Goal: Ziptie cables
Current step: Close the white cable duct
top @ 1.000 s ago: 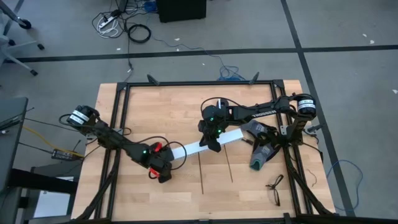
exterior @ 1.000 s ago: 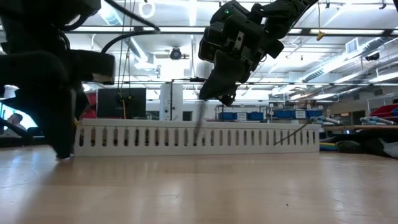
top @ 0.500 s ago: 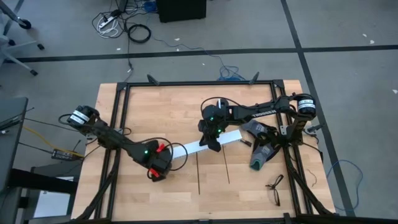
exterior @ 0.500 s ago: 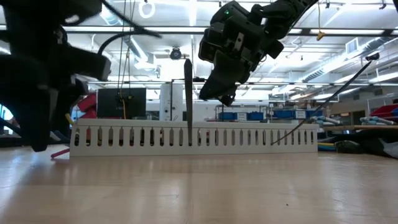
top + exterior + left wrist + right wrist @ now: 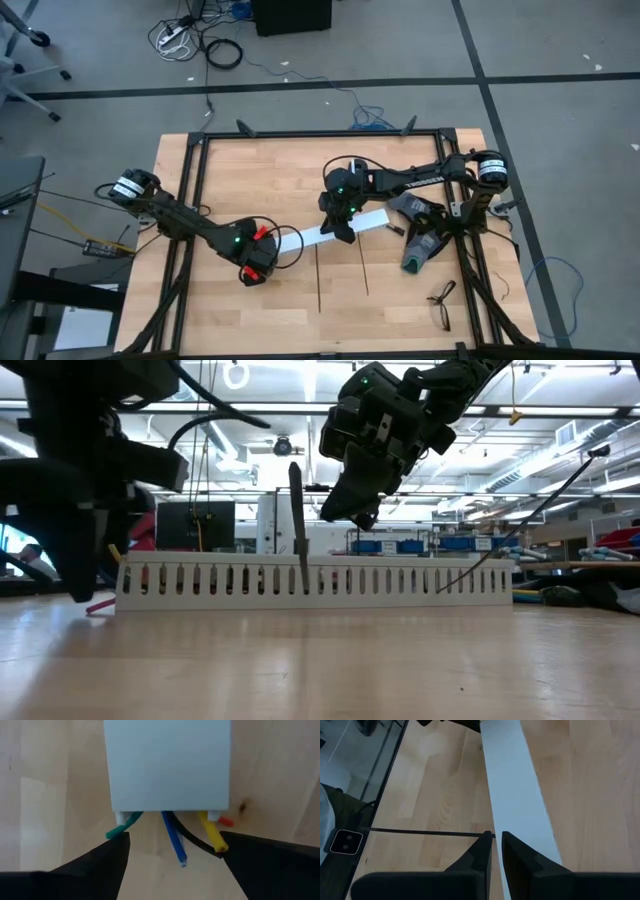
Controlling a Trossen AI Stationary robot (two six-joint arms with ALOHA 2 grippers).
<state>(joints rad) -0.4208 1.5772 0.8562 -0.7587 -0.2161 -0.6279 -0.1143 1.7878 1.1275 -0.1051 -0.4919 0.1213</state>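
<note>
Coloured wires, the cables [image 5: 172, 835], poked out of the end of a long white channel [image 5: 167, 765] right in front of the left claw [image 5: 172, 862]. I could see a green one, a blue one, a yellow one, a black one and a little bit of red, all thin and bendy, with their tips spread apart on the wooden surface [image 5: 50, 795]. The left claw was wide open and held nothing, with one finger on each side of the wire ends. I think it was getting ready to grab the wires or pull them together, so the tying part was not done yet. Next it would need to come down around the tips and squeeze gently, so none slipped out. The right claw [image 5: 494, 851] sat over the middle of the white channel, and its fingers were almost shut. A thin black ziptie [image 5: 420, 832] ran sideways to its fingertips, but the claw was not pinching the end of it. In the low view this strip stood up straight in front of the channel. Another ziptie [image 5: 366, 268] stuck out from the channel, slanting up off the surface, straight and very thin. Neither one was around the wires yet.
</note>
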